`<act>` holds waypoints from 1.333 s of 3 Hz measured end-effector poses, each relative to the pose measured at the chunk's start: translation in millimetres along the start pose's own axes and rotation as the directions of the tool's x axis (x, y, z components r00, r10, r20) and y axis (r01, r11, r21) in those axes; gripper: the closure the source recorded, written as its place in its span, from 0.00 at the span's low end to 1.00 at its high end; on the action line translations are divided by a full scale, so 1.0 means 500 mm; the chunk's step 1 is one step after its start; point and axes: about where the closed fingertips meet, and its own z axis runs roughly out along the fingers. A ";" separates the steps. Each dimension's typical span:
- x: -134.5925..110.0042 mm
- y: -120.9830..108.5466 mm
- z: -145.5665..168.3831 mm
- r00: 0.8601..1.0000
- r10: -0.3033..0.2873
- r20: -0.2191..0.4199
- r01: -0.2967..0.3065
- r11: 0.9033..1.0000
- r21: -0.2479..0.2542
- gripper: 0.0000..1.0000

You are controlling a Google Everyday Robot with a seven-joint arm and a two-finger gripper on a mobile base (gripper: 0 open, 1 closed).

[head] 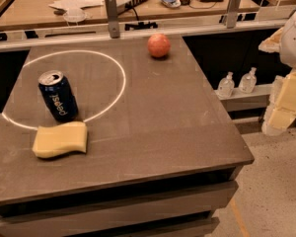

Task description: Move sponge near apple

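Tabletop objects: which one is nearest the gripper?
The apple, at the far edge of the table; the gripper hangs beyond its right side, while the sponge and Pepsi can sit front-left.

Over at the right, beyond the desk (153,112), the end effector (284,107) hangs half out of sight, its yellowish padding sliced off by the right edge, so I cannot make out its whole shape. The desk's near-left corner runs off the left edge and its lower tiers off the bottom, while the clutter (79,3) on the far bench (34,11) is chopped by the top edge and too small to name. Whether the Pepsi can (58,96) touches the sponge (60,139) just in front of it, I cannot tell.
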 end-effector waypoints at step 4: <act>-0.138 0.092 0.071 0.903 -0.083 0.421 0.110 0.993 -0.042 0.00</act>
